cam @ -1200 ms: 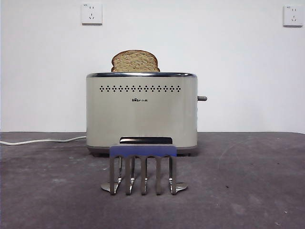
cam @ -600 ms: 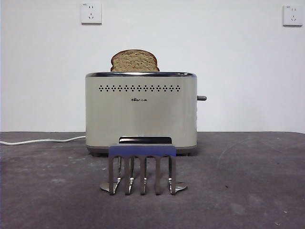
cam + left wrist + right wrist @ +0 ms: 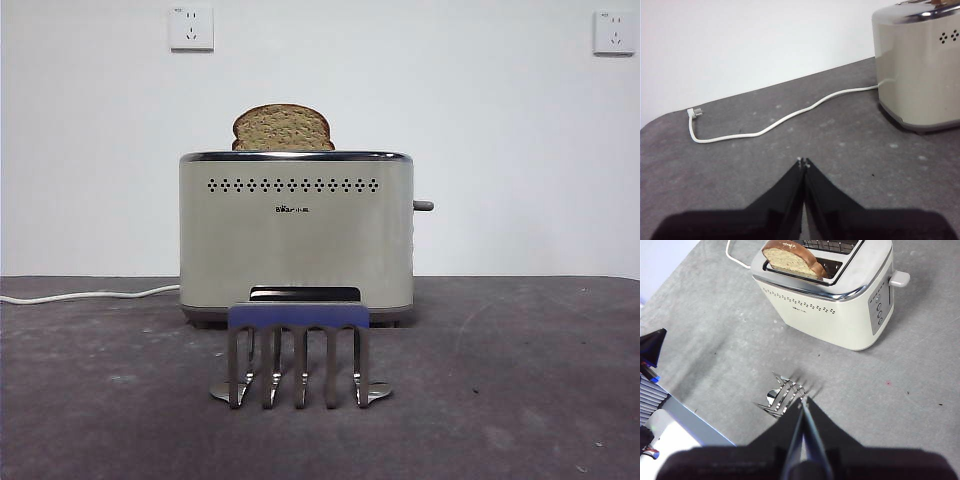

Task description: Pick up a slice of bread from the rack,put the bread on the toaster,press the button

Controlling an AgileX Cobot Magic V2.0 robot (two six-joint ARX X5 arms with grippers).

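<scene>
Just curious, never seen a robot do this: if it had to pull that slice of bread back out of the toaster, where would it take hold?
Probably by the domed top of the slice of bread, coming straight down from above. Only that part stands above the toaster's chrome rim; the rest sits down in the slot. The slice stands upright on edge, so the jaws would close on its two flat faces, across its thin dimension.

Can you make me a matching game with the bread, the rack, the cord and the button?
Things:
1. bread
2. rack
3. cord
4. button

Places:
A. lying on the table beside the toaster
B. sticking out of the toaster's narrow side
C. standing in the toaster's top slot
D. standing on the table in front of the toaster

Pairs: 1-C, 2-D, 3-A, 4-B
</scene>
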